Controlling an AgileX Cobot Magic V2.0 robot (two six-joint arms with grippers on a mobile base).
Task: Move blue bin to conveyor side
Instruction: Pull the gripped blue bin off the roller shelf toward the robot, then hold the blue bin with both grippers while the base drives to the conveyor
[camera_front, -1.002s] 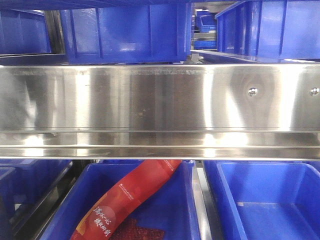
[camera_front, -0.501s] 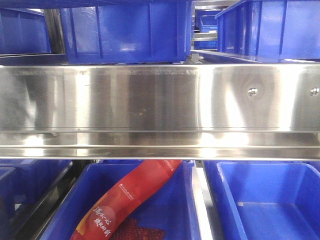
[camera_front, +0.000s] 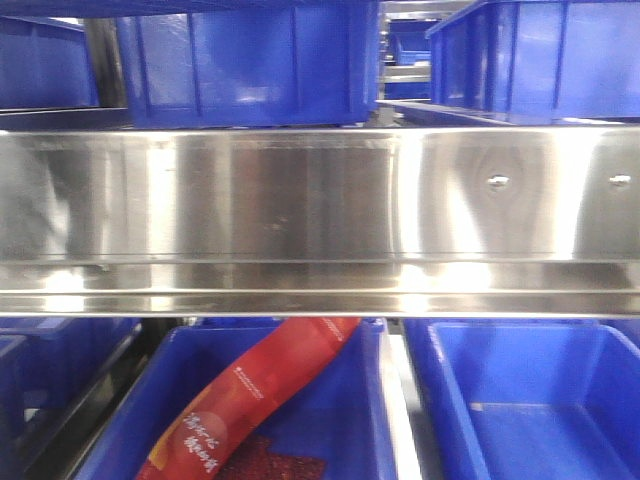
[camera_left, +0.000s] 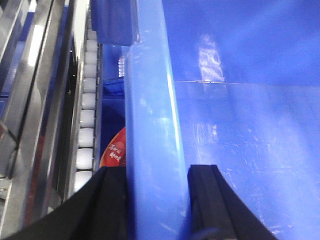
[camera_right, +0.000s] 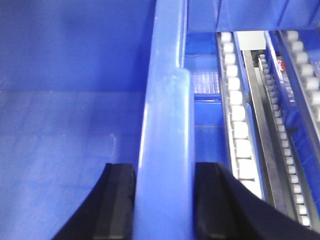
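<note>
The blue bin's thick glossy rim (camera_left: 150, 125) runs up the middle of the left wrist view, its empty inside to the right. My left gripper (camera_left: 157, 172) is shut on the blue bin's wall, one black finger on each side. In the right wrist view the blue bin's opposite rim (camera_right: 167, 110) sits between the black fingers of my right gripper (camera_right: 165, 170), also shut on it, with the bin's inside to the left. The conveyor is out of view. Neither gripper shows in the front view.
A shiny steel rail (camera_front: 320, 200) crosses the front view, with blue bins above and below. One lower bin holds a red packet (camera_front: 250, 395); an empty bin (camera_front: 520, 400) sits beside it. White roller tracks (camera_left: 86, 125) (camera_right: 237, 120) flank the held bin.
In the front view the whole scene has slid slightly to the left; the rail's screws sit further left than before.
</note>
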